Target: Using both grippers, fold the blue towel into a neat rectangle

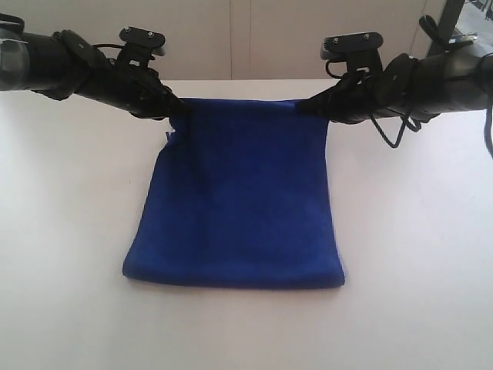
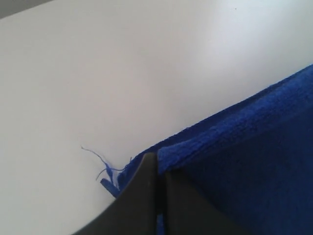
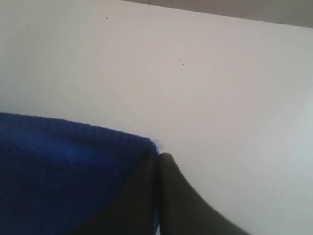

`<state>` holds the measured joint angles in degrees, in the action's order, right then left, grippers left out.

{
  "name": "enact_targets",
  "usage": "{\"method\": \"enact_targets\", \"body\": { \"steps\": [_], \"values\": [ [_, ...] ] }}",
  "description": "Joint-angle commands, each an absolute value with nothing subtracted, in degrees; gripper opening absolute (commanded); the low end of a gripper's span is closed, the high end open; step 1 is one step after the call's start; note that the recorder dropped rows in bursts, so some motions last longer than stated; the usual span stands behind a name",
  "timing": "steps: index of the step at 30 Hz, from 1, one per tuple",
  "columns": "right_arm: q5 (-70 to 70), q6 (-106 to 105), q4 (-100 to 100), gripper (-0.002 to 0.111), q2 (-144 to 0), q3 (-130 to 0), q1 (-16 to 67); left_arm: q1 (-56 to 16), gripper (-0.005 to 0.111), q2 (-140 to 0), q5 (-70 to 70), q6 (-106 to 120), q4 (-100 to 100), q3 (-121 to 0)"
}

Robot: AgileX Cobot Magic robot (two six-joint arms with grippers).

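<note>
The blue towel hangs by its far edge above the white table, while its near folded edge rests on the tabletop. My left gripper is shut on the towel's far left corner, and my right gripper is shut on the far right corner. The top edge runs taut between them. In the left wrist view the black jaws of the left gripper pinch the blue towel, with loose threads beside them. Seen from the right wrist, the right gripper clamps the corner of the blue towel.
The white table spreads out on all sides of the towel. A pale wall stands behind its far edge. Black cables hang under the right arm.
</note>
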<state>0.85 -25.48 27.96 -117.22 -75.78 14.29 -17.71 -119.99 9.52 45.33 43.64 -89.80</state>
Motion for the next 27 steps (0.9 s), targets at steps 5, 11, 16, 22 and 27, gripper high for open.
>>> {"method": "enact_targets", "body": {
  "steps": [5,11,16,22,27],
  "values": [
    [-2.05,-25.26,27.4,0.0,-120.0,-75.92,13.38,-17.5,0.0,-122.48,7.29,45.07,44.04,-90.45],
    [-3.05,-25.26,27.4,0.0,-121.51,-75.92,13.38,-17.89,0.0,-123.92,6.99,45.09,44.04,-91.7],
    [-3.61,-25.26,27.4,0.0,-121.53,-75.92,13.38,-17.98,0.0,-124.79,6.9,45.09,44.04,-92.14],
    [-3.96,-25.26,27.4,0.0,-121.53,-75.92,13.38,-17.98,0.006,-125.01,5.79,45.2,44.04,-92.14],
    [-3.86,-25.26,27.4,0.0,-121.53,-75.92,13.38,-17.98,0.039,-125.42,5.63,45.2,44.04,-92.14]
  ]
}}
